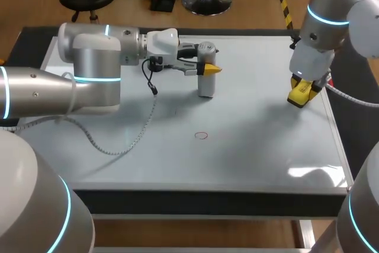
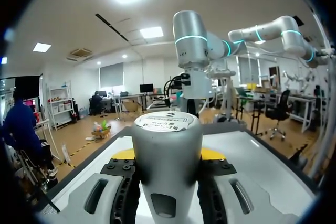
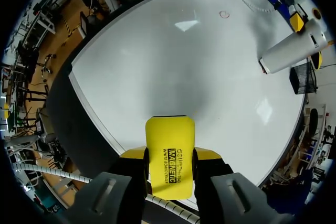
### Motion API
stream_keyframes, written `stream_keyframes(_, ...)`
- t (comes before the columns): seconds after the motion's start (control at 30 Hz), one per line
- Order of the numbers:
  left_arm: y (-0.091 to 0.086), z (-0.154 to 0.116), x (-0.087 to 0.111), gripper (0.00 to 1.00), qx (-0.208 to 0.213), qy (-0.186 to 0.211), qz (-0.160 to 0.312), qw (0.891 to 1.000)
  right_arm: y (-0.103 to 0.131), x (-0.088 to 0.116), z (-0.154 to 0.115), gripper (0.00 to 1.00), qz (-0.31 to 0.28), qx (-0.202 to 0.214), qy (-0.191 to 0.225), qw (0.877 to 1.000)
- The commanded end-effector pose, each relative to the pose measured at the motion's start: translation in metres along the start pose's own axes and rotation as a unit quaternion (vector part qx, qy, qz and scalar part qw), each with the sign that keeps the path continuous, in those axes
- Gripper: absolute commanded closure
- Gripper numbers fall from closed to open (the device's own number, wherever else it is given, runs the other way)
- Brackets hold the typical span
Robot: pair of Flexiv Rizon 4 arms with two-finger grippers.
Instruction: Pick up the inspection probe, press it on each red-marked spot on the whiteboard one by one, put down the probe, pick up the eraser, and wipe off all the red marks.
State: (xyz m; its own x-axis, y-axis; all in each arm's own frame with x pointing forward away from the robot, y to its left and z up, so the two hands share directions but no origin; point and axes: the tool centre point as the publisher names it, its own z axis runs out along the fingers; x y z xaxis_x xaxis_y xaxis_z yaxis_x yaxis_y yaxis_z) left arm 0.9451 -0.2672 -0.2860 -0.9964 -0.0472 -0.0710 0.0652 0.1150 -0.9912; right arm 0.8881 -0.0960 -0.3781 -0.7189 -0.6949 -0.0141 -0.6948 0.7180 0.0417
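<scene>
One probe (image 1: 205, 84) is upright over the whiteboard (image 1: 249, 146), pinched in the left gripper's (image 1: 207, 67) jaws. The left wrist view shows its numbered cap. One eraser (image 3: 169, 145) is pinched in the right gripper's (image 3: 169, 167) jaws near the board's right edge. One red mark (image 1: 202, 135) shows in the head and right wrist views.

The probe (image 2: 166, 145) shows "2", the eraser (image 3: 170, 153) "MAGNETIC".

Ahead of the right gripper (image 3: 169, 157) the whiteboard (image 3: 173, 66) lies bare; the upright probe (image 3: 289, 53) stands well off to one side.
</scene>
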Motion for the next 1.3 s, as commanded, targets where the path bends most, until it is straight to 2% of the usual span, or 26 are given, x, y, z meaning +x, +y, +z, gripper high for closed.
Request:
stream_keyframes(0.03,0.001,0.000,0.000,1.00,-0.001,-0.003,0.002,1.000,-0.001,0.000,-0.001,1.00,-0.001,0.000,0.001,1.000)
stream_keyframes(0.2,-0.002,0.000,-0.002,1.00,-0.004,-0.003,0.001,1.000,-0.001,0.000,-0.001,1.00,-0.001,0.000,0.001,1.000)
stream_keyframes(0.53,-0.029,-0.005,-0.014,1.00,-0.010,0.007,0.010,1.000,-0.001,0.000,-0.001,1.00,-0.001,0.000,0.001,1.000)
stream_keyframes(0.93,-0.069,-0.010,-0.058,1.00,-0.014,0.018,0.034,0.999,-0.001,0.000,-0.001,1.00,-0.001,0.000,0.001,1.000)
stream_keyframes(1.3,-0.107,0.001,-0.104,1.00,-0.013,0.033,0.058,0.998,-0.001,0.000,-0.001,1.00,-0.001,0.000,0.001,1.000)
